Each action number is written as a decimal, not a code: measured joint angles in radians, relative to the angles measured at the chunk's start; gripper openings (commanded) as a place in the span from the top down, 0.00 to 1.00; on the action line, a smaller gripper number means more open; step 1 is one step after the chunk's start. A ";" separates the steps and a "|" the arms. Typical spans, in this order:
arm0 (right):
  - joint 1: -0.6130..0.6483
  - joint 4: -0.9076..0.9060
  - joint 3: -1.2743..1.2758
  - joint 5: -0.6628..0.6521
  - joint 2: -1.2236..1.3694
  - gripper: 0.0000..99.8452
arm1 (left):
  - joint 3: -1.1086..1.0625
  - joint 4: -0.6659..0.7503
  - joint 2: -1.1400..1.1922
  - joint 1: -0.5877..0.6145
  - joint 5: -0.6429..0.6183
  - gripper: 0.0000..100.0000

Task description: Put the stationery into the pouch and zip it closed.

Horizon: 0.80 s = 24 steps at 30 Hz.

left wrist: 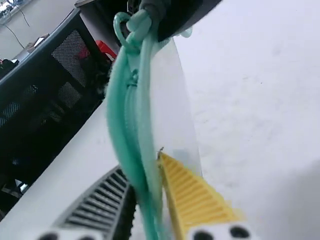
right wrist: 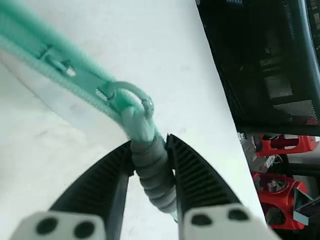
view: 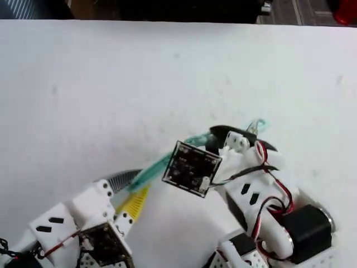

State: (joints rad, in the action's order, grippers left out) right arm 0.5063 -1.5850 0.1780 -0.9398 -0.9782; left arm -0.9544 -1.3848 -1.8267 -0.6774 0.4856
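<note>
The pouch [view: 159, 164], a clouded see-through sleeve with a teal zip [left wrist: 131, 125] along its top edge, is stretched slantwise across the near part of the white counter [view: 167, 72] between the two arms, one end in each tool. The left tool [view: 129, 190] sits at the near-left end of the pouch. Its grey ribbed finger [left wrist: 95, 205] is on one side and its yellow ribbed finger [left wrist: 195, 195] on the other. They are closed nearly together with the teal zip edge running up between them and the pale side of the pouch lying against the yellow one. From there the zip runs away to the far end, where the right tool [view: 220, 134] has it. The two black ribbed fingers [right wrist: 102, 185] of the right tool are pinched tight on a grey ribbed pull tab [right wrist: 155, 175], which stands upright between them. Just past the fingertips the tab joins a teal ring [right wrist: 127, 95], and the ring hooks into the zip where it leads off across the counter. How far the zip is drawn along the pouch cannot be told, and what lies inside the pouch cannot be made out through its side. Beyond the edge of the counter the wrist views show a black mesh crate [right wrist: 260, 60] and some red items [right wrist: 280, 145] beside it.
</note>
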 measured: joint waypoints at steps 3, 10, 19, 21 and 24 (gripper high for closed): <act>0.040 0.014 0.018 0.035 0.032 0.98 | 0.000 0.006 0.000 -0.002 -0.124 0.74; 0.061 0.035 0.017 0.104 0.063 0.98 | -0.009 0.075 0.000 0.000 -0.324 0.77; 0.064 0.035 0.017 0.104 0.064 0.98 | -0.089 0.242 0.000 0.000 -0.331 0.98; 0.064 0.035 0.005 0.115 0.071 0.98 | -0.118 0.270 0.000 0.000 -0.325 0.98; 0.066 0.035 -0.054 0.180 0.087 0.98 | -0.143 0.298 -0.002 0.000 -0.307 0.98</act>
State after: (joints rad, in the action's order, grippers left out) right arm 0.5723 -1.5497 0.1243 -0.7603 -0.8907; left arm -1.0971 -1.0871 -1.8282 -0.6774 0.1788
